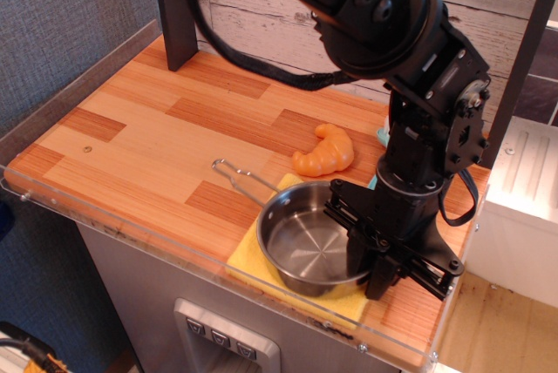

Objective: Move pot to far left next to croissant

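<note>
The shiny steel pot [301, 238] sits on a flat yellow cloth [247, 261] at the front right of the wooden counter. Its wire loop handle [242, 176] points back left. My black gripper [370, 275] reaches down from above. Its jaws are closed on the pot's right rim, one finger inside the pot and one outside. The orange-yellow croissant [324, 151] lies just behind the pot, close to my arm.
The wooden counter [148, 129] stretches away to the left. A clear plastic lip [131, 238] runs along its front edge. A dark post [174, 7] stands at the back left. A teal object [381, 135] peeks out behind my arm. A white cabinet [523, 181] is to the right.
</note>
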{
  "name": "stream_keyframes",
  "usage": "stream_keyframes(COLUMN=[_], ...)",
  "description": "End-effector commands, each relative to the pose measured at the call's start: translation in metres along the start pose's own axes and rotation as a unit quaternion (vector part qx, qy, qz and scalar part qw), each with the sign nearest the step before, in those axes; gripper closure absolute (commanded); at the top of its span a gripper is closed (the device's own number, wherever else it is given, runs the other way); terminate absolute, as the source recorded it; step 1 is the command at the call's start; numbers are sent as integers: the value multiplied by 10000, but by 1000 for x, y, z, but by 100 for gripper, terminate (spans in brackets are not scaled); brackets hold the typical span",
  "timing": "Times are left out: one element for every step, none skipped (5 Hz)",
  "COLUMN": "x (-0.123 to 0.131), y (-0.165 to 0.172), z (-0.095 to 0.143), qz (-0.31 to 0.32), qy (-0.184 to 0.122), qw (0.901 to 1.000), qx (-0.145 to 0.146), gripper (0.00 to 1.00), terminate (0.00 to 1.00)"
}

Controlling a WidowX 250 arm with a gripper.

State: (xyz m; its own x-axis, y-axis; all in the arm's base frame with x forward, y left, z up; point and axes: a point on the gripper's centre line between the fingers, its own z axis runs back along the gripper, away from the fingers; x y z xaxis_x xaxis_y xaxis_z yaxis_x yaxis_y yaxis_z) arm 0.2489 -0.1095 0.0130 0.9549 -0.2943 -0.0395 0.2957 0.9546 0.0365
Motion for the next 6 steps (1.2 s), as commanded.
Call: stream_keyframes(x=[2,0,-5,-2,5,17], y=[2,5,29,82,136,172], z=[29,55,86,107,101,79], qz=[-33,61,450,1119,1795,2182], qy=[-442,-778,-1141,-1119,-1065,-891], qw=[9987,9958,9905,9870,9780,9718], qx=[-256,-474,-619,-291,-11,108], gripper=[100,100,100,100,100,100], terminate=[0,0,0,0,0,0])
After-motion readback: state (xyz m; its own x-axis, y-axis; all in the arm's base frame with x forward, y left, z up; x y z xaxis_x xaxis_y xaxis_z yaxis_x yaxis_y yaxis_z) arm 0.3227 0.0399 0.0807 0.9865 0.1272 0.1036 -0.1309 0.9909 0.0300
